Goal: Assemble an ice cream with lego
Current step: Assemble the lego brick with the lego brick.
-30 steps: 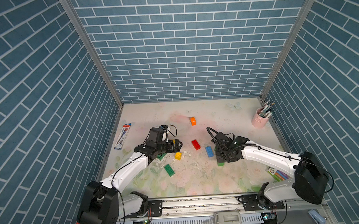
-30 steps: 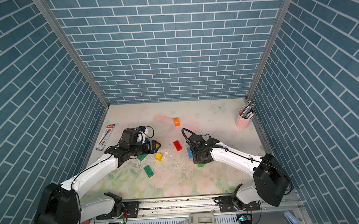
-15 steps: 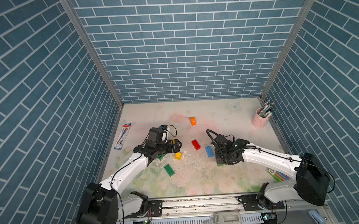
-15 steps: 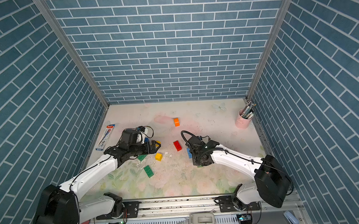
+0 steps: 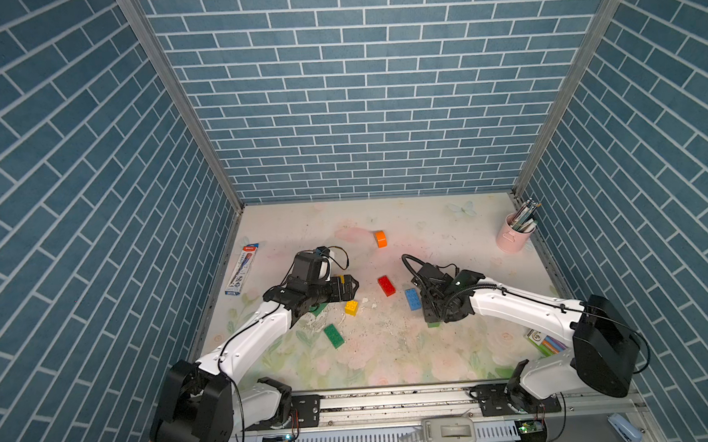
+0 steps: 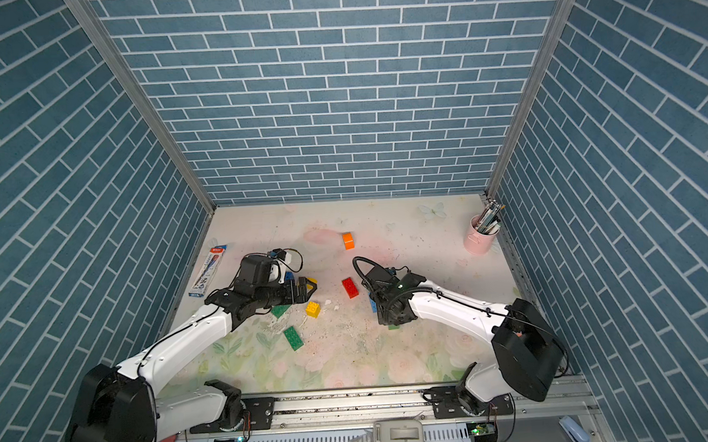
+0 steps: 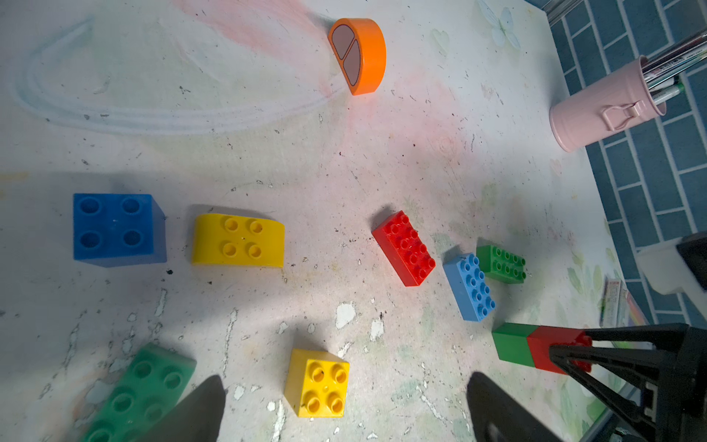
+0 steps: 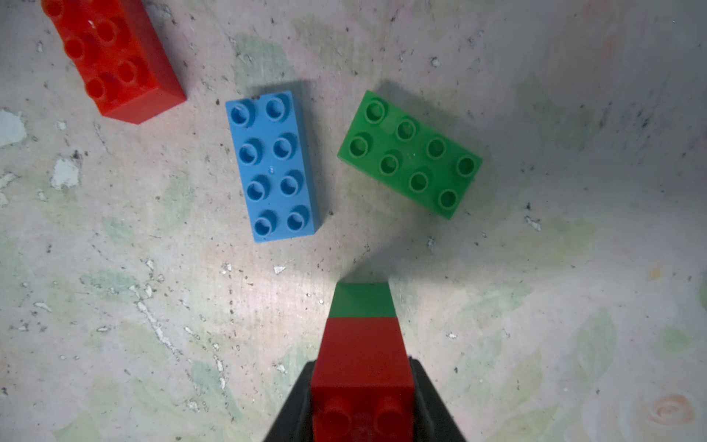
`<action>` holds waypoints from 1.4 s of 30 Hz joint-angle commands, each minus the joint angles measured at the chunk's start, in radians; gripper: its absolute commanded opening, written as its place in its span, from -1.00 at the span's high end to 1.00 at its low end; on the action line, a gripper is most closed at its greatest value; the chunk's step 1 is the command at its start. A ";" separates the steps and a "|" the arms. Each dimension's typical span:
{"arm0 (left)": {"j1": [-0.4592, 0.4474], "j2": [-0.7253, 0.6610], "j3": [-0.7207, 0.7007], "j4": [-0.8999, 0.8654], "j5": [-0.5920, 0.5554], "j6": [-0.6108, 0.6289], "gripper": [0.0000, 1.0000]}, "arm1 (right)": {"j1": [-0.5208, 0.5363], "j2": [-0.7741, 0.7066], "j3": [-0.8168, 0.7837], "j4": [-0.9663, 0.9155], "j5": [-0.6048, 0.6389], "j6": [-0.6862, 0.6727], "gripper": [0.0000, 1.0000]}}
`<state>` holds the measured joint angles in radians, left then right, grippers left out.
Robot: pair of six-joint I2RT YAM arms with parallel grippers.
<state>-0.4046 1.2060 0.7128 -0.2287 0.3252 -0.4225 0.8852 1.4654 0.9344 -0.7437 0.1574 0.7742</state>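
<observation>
My right gripper point(image 8: 361, 405) is shut on a red square brick point(image 8: 361, 356) that sits on a green brick point(image 8: 361, 302). The stack's green end point(image 5: 432, 324) is at the table, next to a blue oblong brick point(image 8: 273, 166) and a green oblong brick point(image 8: 409, 153). My left gripper point(image 7: 344, 386) hangs open above a yellow square brick point(image 7: 317, 382), apart from it. Loose lego in the left wrist view: a blue square brick point(image 7: 114, 227), a yellow rounded brick point(image 7: 238, 241), a red oblong brick point(image 7: 403, 248) and an orange rounded piece point(image 7: 359, 55). Another green oblong brick point(image 5: 334, 335) lies nearer the front.
A pink cup of pens point(image 5: 514, 236) stands at the back right. One marker pack point(image 5: 242, 270) lies by the left wall and a coloured pack point(image 5: 546, 341) by the right arm. A further green brick point(image 5: 319, 309) is partly hidden under my left arm.
My right wrist has shifted slightly over the red and green stack, which stays at the same spot. The left arm has not moved.
</observation>
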 commanded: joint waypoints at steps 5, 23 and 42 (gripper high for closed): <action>-0.004 -0.026 0.017 -0.043 -0.026 0.014 -0.99 | 0.015 0.055 -0.123 -0.027 -0.100 0.158 1.00; -0.005 0.000 0.026 -0.032 -0.023 0.025 -0.99 | 0.035 0.018 -0.024 -0.188 -0.032 0.193 1.00; -0.004 -0.009 0.033 -0.044 -0.042 0.024 -0.99 | 0.036 0.024 0.007 -0.177 -0.009 0.185 0.55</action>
<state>-0.4046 1.2026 0.7143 -0.2573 0.2974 -0.4099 0.9112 1.4536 0.9565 -0.8040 0.1696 0.9207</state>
